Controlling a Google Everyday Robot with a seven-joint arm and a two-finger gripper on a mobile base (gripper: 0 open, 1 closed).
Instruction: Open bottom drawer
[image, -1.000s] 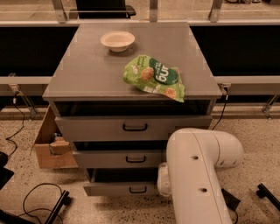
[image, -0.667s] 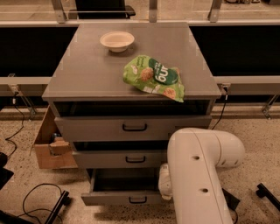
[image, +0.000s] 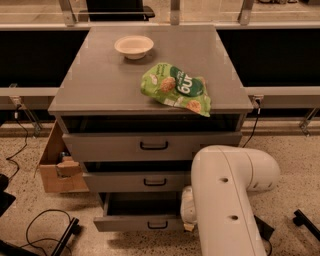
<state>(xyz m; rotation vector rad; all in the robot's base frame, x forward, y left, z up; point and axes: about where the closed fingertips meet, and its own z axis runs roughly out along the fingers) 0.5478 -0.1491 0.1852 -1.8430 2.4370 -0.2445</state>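
The bottom drawer (image: 131, 223) is the lowest of three grey drawers in the cabinet. It stands pulled out, showing a dark, plain inside (image: 142, 206). Its small black loop handle (image: 158, 225) sits at the centre of the front. My gripper (image: 188, 225) is low at the right end of that drawer front, mostly hidden behind my white arm (image: 225, 200). The arm covers the right part of the lower drawers.
The middle drawer (image: 135, 182) and top drawer (image: 150, 146) are slightly out. On the cabinet top (image: 90, 90) lie a green snack bag (image: 176, 88) and a white bowl (image: 133, 46). A cardboard box (image: 57, 165) stands on the floor at left, with cables (image: 45, 227) in front.
The bottom drawer has slid further out toward the camera, showing more of its inside. The arm has barely moved.
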